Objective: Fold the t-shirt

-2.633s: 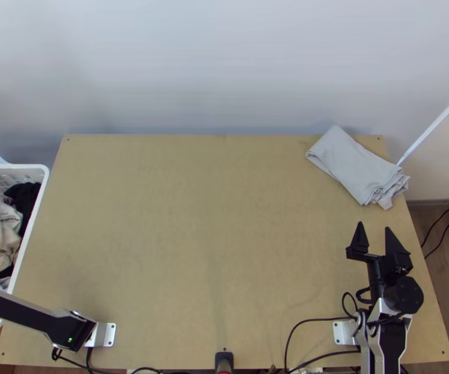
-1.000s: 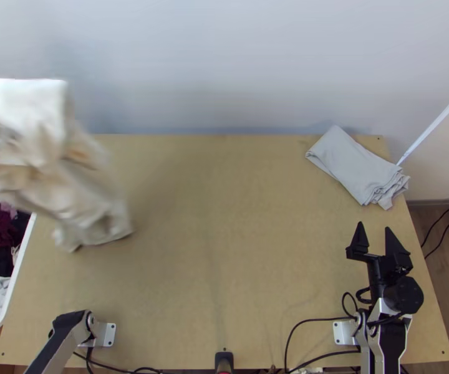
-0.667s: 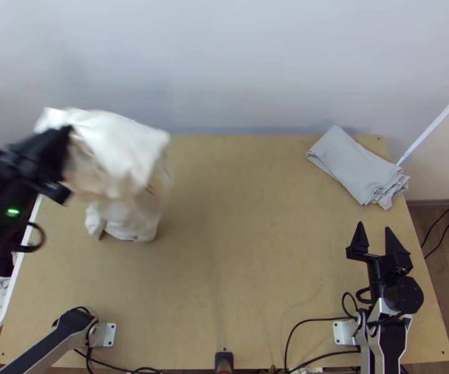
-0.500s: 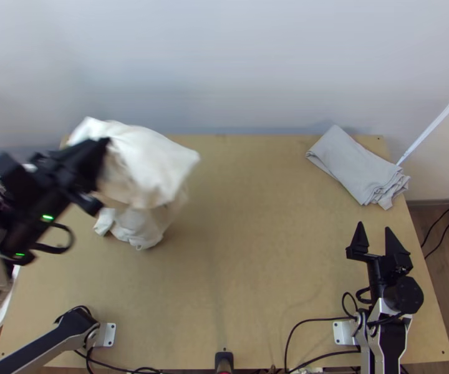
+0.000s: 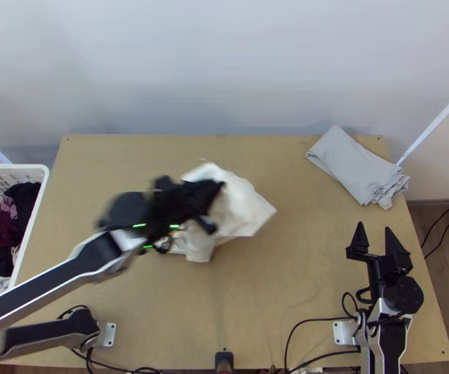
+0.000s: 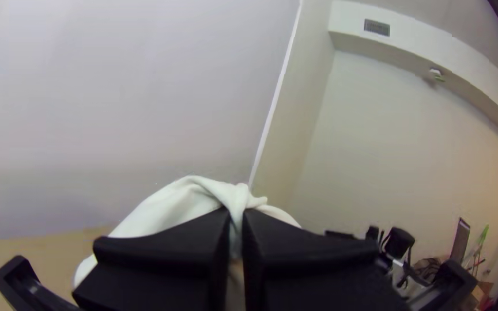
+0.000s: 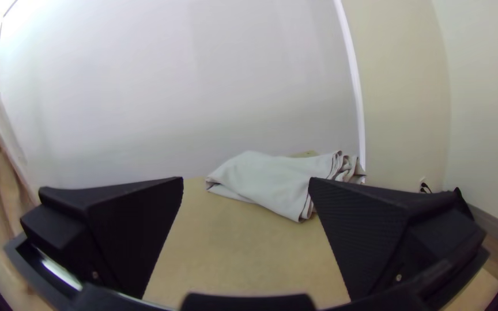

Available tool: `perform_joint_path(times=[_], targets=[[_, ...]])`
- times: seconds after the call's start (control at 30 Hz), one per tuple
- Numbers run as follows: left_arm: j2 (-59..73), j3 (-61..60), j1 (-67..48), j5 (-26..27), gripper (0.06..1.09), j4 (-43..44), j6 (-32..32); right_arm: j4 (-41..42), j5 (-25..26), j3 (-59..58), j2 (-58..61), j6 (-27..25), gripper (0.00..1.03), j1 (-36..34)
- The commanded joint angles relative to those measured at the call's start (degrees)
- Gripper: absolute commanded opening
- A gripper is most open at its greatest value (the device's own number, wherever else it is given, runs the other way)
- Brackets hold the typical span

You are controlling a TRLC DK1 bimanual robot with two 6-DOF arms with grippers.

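Grey folded cloth (image 5: pixel 352 165) on table (image 5: pixel 287 280), white basket (image 5: pixel 28 166) alongside, cream t-shirt (image 5: pixel 242 209) aloft

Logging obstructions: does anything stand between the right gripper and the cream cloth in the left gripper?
Nothing visible stands between the right gripper and the cream cloth; the folded grey cloth lies off that line.

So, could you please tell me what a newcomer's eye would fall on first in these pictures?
Probably the cream cloth, hanging bunched from the left gripper above the table's middle. Next, likely the grey cloth, lying folded at the far right corner, beyond the open right gripper.
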Motion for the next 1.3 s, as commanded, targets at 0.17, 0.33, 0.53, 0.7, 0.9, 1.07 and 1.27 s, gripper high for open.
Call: perform_joint_path(times=[0.17, 0.33, 0.53, 0.7, 0.9, 1.07, 1.27], targets=[[24.4, 8.2, -2.7, -0.3, 0.09, 8.5, -5.2, -0.8, 0.3, -0.4, -0.3, 0.8, 0.98, 0.4], [39.9, 22.8, -1.6, -0.2, 0.09, 8.5, -6.3, -0.8, 0.3, -0.4, -0.3, 0.9, 0.98, 0.4], [54.6, 42.1, -0.2, -0.5, 0.1, 5.9, -6.5, -0.8, 0.3, -0.4, -0.3, 0.8, 0.98, 0.4], [61.0, 50.4, 0.1, 0.3, 1.05, 5.3, -6.6, -0.8, 0.3, -0.4, -0.4, 0.8, 0.98, 0.4], [59.0, 50.6, 0.7, 0.4, 1.05, 1.0, -10.5, -0.8, 0.3, -0.4, -0.3, 0.8, 0.98, 0.4], [54.6, 51.0, 3.4, 0.9, 1.05, -10.9, -12.3, -0.8, 0.3, -0.4, -0.3, 0.8, 0.98, 0.4], [42.8, 44.8, 7.4, 0.8, 1.05, -18.5, -12.8, -0.8, 0.3, -0.4, -0.3, 0.8, 0.98, 0.4]])
